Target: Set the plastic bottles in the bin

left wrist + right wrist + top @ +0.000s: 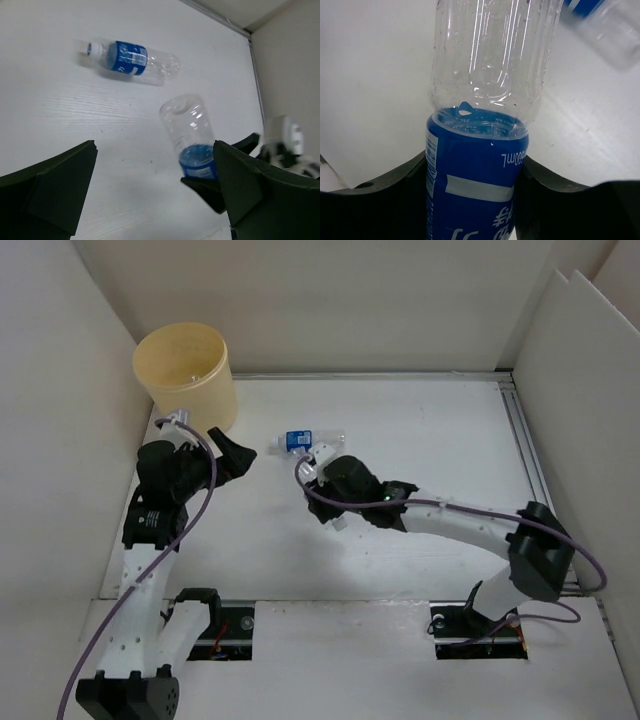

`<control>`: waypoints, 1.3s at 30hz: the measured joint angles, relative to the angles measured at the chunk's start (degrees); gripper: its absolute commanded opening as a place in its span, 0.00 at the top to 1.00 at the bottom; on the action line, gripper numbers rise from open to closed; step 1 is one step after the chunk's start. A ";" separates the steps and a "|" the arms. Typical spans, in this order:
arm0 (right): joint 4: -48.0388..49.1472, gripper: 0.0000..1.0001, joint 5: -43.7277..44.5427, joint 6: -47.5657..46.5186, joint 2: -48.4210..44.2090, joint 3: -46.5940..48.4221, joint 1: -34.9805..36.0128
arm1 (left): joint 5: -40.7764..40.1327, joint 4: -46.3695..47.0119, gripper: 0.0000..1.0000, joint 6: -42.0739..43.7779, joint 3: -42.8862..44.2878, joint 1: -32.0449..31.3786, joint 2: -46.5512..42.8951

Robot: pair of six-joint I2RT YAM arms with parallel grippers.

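White table (420,430), white walls. Right gripper (475,175) clamps held bottle (480,75) across blue label; clear base projects to one side of fingers, long axis across fingers. Second bottle (300,440) lies flat just beyond, axis left-right, cap toward bin (215,400). Bin's contents: cannot tell. Left gripper (154,150) gapes wide, holding nothing, beside bin.

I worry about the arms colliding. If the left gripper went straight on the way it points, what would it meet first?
Probably the bottle that the right gripper holds, just right of the line of the open left gripper; the lying bottle is farther off. Depth is unclear.
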 measured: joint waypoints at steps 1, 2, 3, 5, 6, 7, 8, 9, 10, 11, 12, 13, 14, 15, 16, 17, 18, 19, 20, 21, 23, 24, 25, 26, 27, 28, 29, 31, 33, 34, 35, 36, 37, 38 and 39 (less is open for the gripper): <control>0.68 1.00 -0.22 -0.74 -2.25 0.00 -1.09 | 1.88 1.25 0.00 -0.33 -0.57 0.00 1.33; 1.16 1.00 -0.70 -1.49 -4.28 0.24 -2.32 | 3.63 2.49 0.00 -0.76 -0.85 0.00 2.58; 1.40 1.00 -1.27 -2.12 -5.70 0.70 -3.63 | 5.09 4.11 0.00 -1.27 -1.03 -0.15 3.69; 1.75 1.00 -2.12 -3.37 -6.69 1.97 -5.86 | 5.81 7.06 0.00 -2.12 -1.05 -2.34 5.97; 1.68 1.00 -2.38 -3.82 -6.58 2.80 -6.75 | 5.75 8.44 0.00 -2.45 -1.03 -4.09 7.08; 1.53 1.00 -2.64 -4.26 -6.19 3.54 -7.23 | 5.55 9.44 0.00 -2.71 -0.79 -6.64 8.48; 0.94 1.00 -2.73 -4.61 -5.62 4.59 -7.48 | 4.79 10.16 0.00 -3.13 -0.31 -9.40 10.10; -0.20 1.00 -2.73 -4.87 -4.79 5.95 -7.50 | 4.02 11.30 0.00 -3.50 0.24 -12.26 11.69; -1.20 1.00 -2.82 -5.16 -3.85 7.41 -7.48 | 3.37 12.50 0.00 -4.04 0.70 -14.58 13.22; -1.95 1.00 -2.84 -5.33 -2.93 8.79 -7.48 | 3.15 13.68 0.00 -4.79 0.94 -16.70 14.49; -2.36 1.00 -3.06 -5.51 -2.19 9.84 -7.48 | 2.80 14.71 0.00 -5.42 1.11 -18.18 15.47; -2.47 1.00 -3.28 -5.66 -1.77 10.40 -7.48 | 2.29 15.67 0.00 -6.14 1.20 -19.17 16.13; -2.51 1.00 -3.54 -5.77 -1.62 10.60 -7.48 | 1.86 16.46 0.00 -6.64 1.25 -19.67 16.52; -2.64 1.00 -3.98 -5.90 -1.62 10.60 -7.48 | 1.09 17.25 0.00 -7.23 1.38 -20.06 16.98; -2.58 1.00 -4.28 -5.92 -1.75 10.54 -7.48 | 0.42 17.86 0.00 -7.65 1.73 -20.41 17.57; -2.45 1.00 -4.55 -5.92 -1.88 10.38 -7.45 | -0.28 18.71 0.00 -8.07 2.10 -20.63 18.23; -2.27 1.00 -4.76 -5.92 -2.21 10.05 -7.45 | -1.07 19.39 0.00 -8.37 2.47 -20.79 19.02; -2.27 1.00 -5.11 -5.92 -2.60 9.70 -7.43 | -2.05 20.06 0.00 -8.66 2.82 -21.03 19.78; -2.19 1.00 -5.66 -5.92 -2.99 9.31 -7.43 | -2.84 20.68 0.00 -8.90 3.02 -21.16 20.46; -2.16 1.00 -6.21 -5.95 -3.37 9.05 -7.41 | -3.56 21.22 0.00 -9.14 3.04 -21.31 20.98; -1.49 1.00 -7.48 -6.05 -3.93 8.46 -7.06 | -4.31 22.45 0.00 -9.66 3.04 -21.44 22.01; -0.72 1.00 -8.22 -6.19 -4.31 7.93 -6.84 | -4.48 23.10 0.00 -9.94 3.04 -21.44 22.53; 0.26 1.00 -9.18 -6.34 -4.85 7.06 -6.62 | -4.68 23.80 0.00 -10.25 3.06 -21.57 23.26; 1.75 1.00 -10.29 -6.45 -5.53 5.77 -6.45 | -4.94 24.46 0.00 -10.49 3.13 -21.79 24.09; 3.26 1.00 -11.45 -6.45 -6.27 4.39 -6.32 | -5.09 25.11 0.00 -10.91 3.15 -21.94 24.98; 4.02 1.00 -12.28 -6.45 -6.78 3.48 -6.32 | -5.11 25.49 0.04 -11.28 3.13 -22.14 25.66; 4.83 1.00 -13.16 -6.45 -7.08 2.82 -6.29 | -5.14 25.99 0.12 -11.67 3.13 -22.29 26.38; 5.68 0.62 -13.88 -6.34 -7.21 2.43 -6.29 | -5.09 27.02 0.76 -12.70 3.13 -22.45 27.12; 6.71 0.08 -14.12 -6.43 -7.32 1.97 -6.51 | -5.51 27.69 0.98 -13.40 3.26 -22.64 27.12; 7.04 0.00 -13.88 -6.36 -7.37 1.86 -6.51 | -5.70 27.56 1.00 -13.53 3.58 -22.71 27.12; 7.06 0.00 -13.99 -6.54 -7.63 1.62 -6.43 | -6.56 26.99 1.00 -13.22 4.20 -22.80 27.19; 7.10 0.00 -14.05 -6.82 -7.82 1.55 -6.62 | -7.26 25.24 1.00 -12.50 5.64 -22.64 27.67; 7.08 0.00 -14.08 -6.86 -8.20 1.42 -6.78 | -8.11 23.74 1.00 -12.09 7.58 -22.40 28.37; 7.21 0.00 -14.08 -7.04 -8.76 1.03 -7.13 | -8.74 22.60 1.00 -11.63 9.79 -21.97 29.27; 7.15 0.00 -14.03 -7.23 -9.57 0.50 -7.67 | -9.46 19.85 1.00 -10.73 13.00 -20.90 30.53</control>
